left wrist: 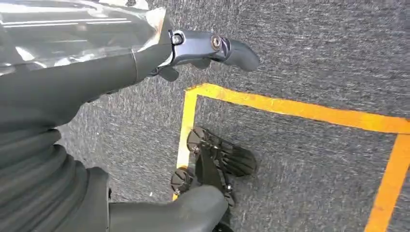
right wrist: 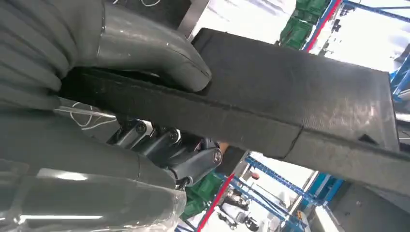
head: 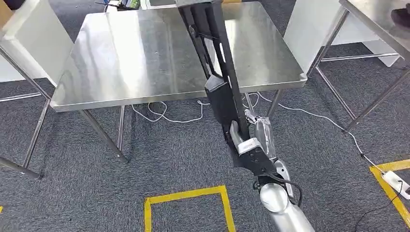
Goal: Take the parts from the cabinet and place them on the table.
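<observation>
A long black part [head: 217, 63] slants up from my right hand [head: 251, 140], and its far end reaches over the steel table [head: 125, 63]. My right hand grips the part's lower end in front of the table's near edge. In the right wrist view the thumb [right wrist: 159, 53] presses on the part's dark textured face [right wrist: 300, 101], with the darker fingers [right wrist: 183, 154] wrapped under it. My left hand [left wrist: 72, 96] hangs over the grey carpet with its fingers apart and nothing in it.
A second steel table [head: 382, 24] stands at the right. White cable [head: 169, 116] trails on the carpet under the near table, and a power strip [head: 396, 181] lies at the right. Yellow tape [head: 186, 195] marks the floor near me. A white panel [head: 29, 34] leans at the left.
</observation>
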{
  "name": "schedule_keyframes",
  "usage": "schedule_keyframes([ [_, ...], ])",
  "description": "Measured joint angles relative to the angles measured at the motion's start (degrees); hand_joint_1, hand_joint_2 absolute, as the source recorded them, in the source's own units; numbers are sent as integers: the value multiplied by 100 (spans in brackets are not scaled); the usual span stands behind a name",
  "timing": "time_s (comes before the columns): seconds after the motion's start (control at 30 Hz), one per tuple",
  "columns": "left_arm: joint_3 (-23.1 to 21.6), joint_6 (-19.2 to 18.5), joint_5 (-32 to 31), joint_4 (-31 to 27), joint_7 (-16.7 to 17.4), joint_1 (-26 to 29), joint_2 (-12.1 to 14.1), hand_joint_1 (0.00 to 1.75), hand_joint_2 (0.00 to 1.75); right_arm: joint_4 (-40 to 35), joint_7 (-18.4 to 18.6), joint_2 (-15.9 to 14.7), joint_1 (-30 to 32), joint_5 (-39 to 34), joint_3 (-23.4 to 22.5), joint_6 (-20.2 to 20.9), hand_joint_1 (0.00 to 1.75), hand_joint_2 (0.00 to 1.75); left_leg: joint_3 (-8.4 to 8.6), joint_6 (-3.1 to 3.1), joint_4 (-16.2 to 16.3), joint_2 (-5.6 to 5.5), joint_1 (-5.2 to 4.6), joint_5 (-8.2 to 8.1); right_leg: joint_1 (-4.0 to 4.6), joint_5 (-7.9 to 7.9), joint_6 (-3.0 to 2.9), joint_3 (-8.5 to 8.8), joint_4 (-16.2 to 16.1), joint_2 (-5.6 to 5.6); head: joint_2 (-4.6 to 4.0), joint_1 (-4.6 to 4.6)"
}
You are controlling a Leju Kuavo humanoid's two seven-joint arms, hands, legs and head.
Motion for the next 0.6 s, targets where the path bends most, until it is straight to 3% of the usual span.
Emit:
schedule_keyframes([
  [0.13,13,7,4,0,0,1,-2,0,175,0,0,0,-1,-39,-2,9,175,175,10,-35,-26,4,5,9,8,-3,-7,-3,5,4,0,2],
  [0.2,39,11,2,0,2,1,-2,0,175,0,-4,0,-5,-50,-2,11,175,175,10,-117,-32,4,13,9,17,-7,-13,-7,8,3,0,2],
  [0.3,48,20,2,0,0,3,-2,0,175,-2,39,-24,-20,136,-4,-32,175,175,9,-129,-32,5,14,9,21,-7,-17,-9,8,3,0,2],
  [0.37,70,26,2,0,0,3,-4,0,175,-44,212,-77,-25,613,-20,-177,175,175,9,-162,-32,4,12,5,21,-7,-17,-10,8,2,0,2],
  [0.6,144,61,-9,0,55,11,-4,0,175,-295,905,-372,-133,2662,-335,-833,175,175,7,-160,-26,6,-24,6,-4,-7,-16,-11,8,1,0,4],
])
